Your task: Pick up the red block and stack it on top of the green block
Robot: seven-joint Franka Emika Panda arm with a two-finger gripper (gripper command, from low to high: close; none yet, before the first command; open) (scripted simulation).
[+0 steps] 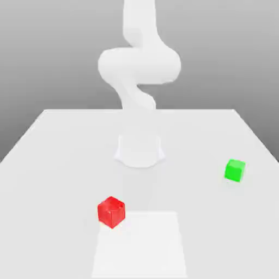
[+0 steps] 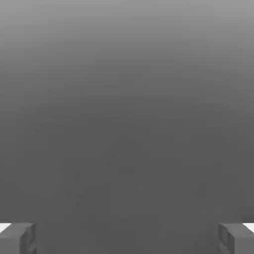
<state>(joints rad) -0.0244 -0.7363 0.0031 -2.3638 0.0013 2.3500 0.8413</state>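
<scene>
Cubes: glossy red block (image 1: 111, 211), smaller green block (image 1: 235, 170) well apart; end effector (image 2: 127, 238) spread wide, empty.

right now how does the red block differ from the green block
The red block is red and looks a bit larger; the green block is green and smaller. The red block sits toward the exterior view's left and nearer the camera, the green block toward its right and farther back. Both are plain cubes resting on the table.

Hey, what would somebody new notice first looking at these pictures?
Two bright cubes on a pale table: the red block near the front, toward the exterior view's left, and the green block farther back on its right, well apart. Behind them rises the white arm.
</scene>
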